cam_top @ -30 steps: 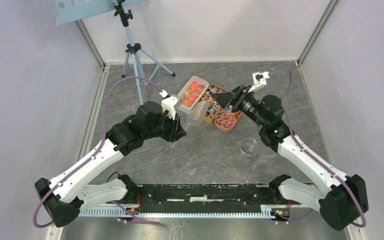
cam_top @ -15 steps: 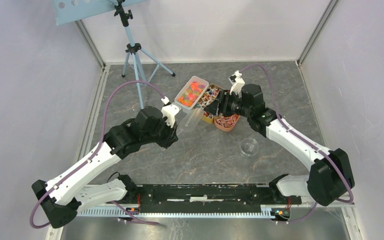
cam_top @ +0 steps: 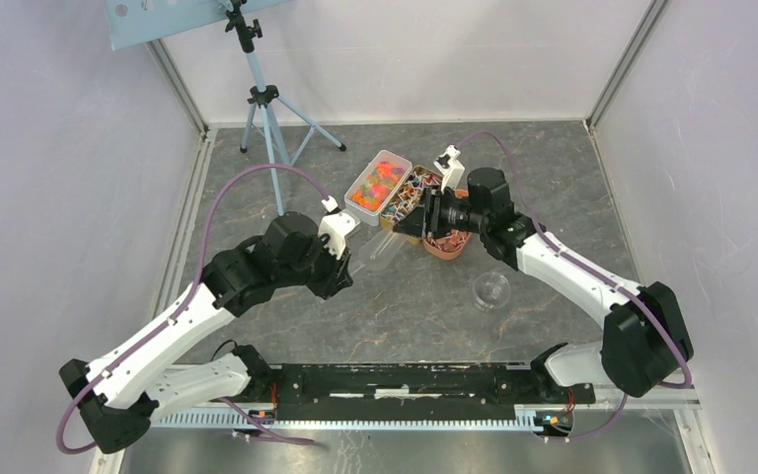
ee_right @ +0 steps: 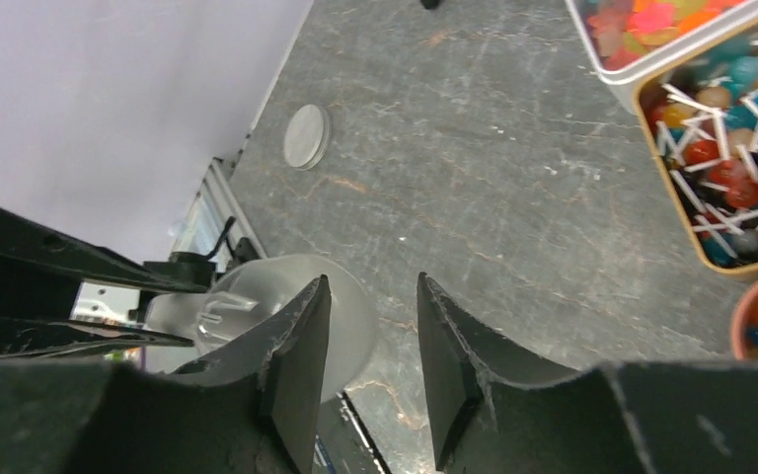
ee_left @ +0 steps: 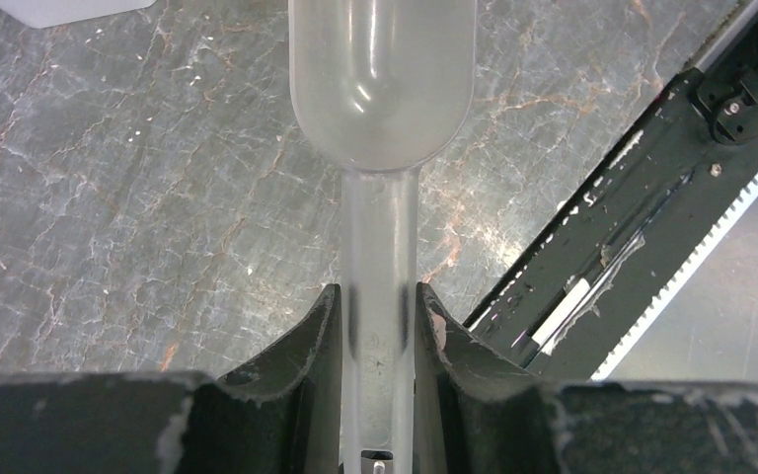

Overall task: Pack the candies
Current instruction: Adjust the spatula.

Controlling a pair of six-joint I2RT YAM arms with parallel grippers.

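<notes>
Clamping left claw (ee_left: 378, 311) holds a frosted, round-bowled plastic scoop (ee_left: 383, 84).

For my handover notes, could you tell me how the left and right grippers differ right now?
The left gripper is shut on the handle of a clear scoop; the right gripper is open and empty. The right sits beside the candies; the left is nearer the front. Both are black.
</notes>
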